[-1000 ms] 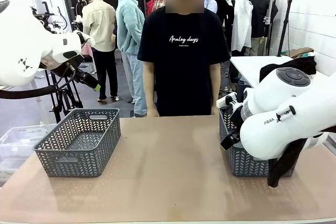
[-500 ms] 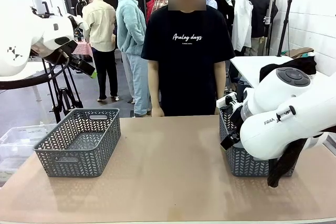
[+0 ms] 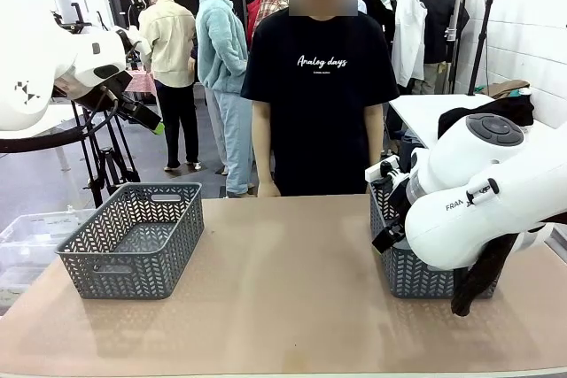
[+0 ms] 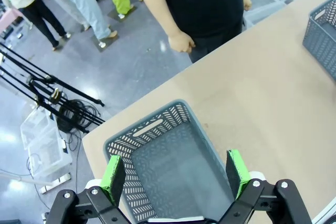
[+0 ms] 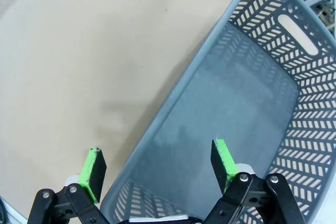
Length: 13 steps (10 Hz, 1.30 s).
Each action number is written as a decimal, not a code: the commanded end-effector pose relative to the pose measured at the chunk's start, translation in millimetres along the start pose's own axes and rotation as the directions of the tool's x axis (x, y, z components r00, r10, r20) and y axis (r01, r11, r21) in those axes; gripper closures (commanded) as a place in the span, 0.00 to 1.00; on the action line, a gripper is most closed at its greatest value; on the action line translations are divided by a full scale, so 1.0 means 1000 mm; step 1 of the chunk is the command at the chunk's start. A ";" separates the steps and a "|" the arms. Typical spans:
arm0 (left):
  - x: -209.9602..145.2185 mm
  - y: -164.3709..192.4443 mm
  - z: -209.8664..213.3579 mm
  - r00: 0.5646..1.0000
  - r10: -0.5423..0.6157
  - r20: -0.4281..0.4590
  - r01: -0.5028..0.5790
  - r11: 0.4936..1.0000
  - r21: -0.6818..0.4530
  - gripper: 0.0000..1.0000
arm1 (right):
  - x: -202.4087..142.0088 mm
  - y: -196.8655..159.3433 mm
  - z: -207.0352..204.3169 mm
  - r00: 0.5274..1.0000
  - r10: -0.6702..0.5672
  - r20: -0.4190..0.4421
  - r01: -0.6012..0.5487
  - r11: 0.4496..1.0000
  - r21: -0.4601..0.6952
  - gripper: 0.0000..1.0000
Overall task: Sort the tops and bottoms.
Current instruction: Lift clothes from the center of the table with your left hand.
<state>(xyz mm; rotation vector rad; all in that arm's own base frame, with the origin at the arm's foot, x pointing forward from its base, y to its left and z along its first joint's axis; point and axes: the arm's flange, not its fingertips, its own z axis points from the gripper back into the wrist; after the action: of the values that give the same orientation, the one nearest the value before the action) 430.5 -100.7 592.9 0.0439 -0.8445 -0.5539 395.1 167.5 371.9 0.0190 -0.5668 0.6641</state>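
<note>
No garment lies on the table (image 3: 283, 289). My left gripper (image 3: 146, 117) hangs high at the far left, above and behind the left grey lattice basket (image 3: 124, 256). In the left wrist view, that gripper (image 4: 176, 170) is open with nothing between its green pads (image 4: 114, 174), and the left basket (image 4: 147, 128) lies below. My right gripper (image 5: 159, 167) is open too, hovering over the near rim of the right basket (image 5: 310, 129), which holds nothing. In the front view, the right arm (image 3: 483, 196) covers much of that basket (image 3: 416, 279).
A person in a black printed T-shirt (image 3: 321, 86) stands at the table's far edge, hands down; one hand (image 4: 181, 40) shows near the edge. A dark cloth (image 3: 487, 112) lies on a white table behind the right arm. A clear bin (image 3: 27, 236) stands left of the table.
My left arm has lifted a little. The person has shifted slightly to the right. The right arm has not moved.
</note>
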 end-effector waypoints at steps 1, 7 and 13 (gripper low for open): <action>-0.001 0.002 0.000 1.000 0.004 0.000 -0.004 1.000 0.002 0.00 | 0.001 0.000 0.001 1.000 -0.001 0.005 0.001 1.000 -0.001 0.00; -0.001 0.002 0.000 1.000 0.004 0.000 -0.004 1.000 0.002 0.00 | 0.001 0.000 0.001 1.000 -0.001 0.005 0.001 1.000 -0.001 0.00; -0.001 0.002 0.000 1.000 0.004 0.000 -0.004 1.000 0.002 0.00 | 0.001 0.000 0.001 1.000 -0.001 0.005 0.001 1.000 -0.001 0.00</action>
<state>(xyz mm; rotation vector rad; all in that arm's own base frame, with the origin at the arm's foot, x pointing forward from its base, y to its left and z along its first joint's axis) 430.5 -100.7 592.9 0.0439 -0.8445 -0.5538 395.1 167.5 371.9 0.0190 -0.5668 0.6641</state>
